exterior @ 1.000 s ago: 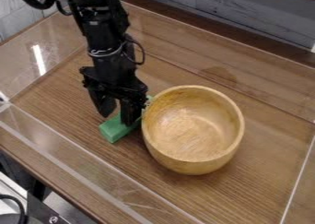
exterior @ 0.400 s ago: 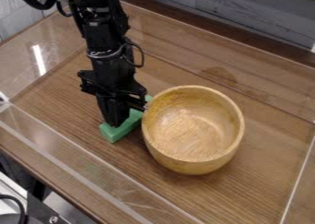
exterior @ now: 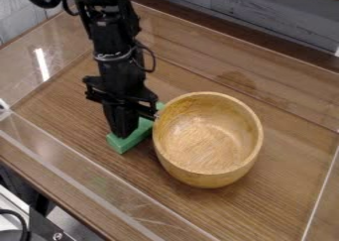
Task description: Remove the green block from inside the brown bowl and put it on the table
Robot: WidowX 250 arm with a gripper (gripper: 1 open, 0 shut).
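Dark wood-grain planking forms the table [exterior: 252,66], bounded by clear acrylic walls [exterior: 40,146] along its near and left edges. Pointing straight down, the gripper [exterior: 126,126] has its jaws pressed together, and their tips meet the top of the green block [exterior: 127,139]; whether they pinch it or merely rest on it cannot be confirmed from this angle. The green block lies flat on the table, just beside the left outer wall of the brown bowl [exterior: 208,138], which is empty. Judged from this layout, grasping appears under way, and lifting and placing remain. Risk: if the jaws hold the block poorly during ascent, it could tip or be dragged against the bowl. A sideways move could knock the bowl's rim. Open surface lies behind and to the right; the near acrylic wall limits travel toward the camera.
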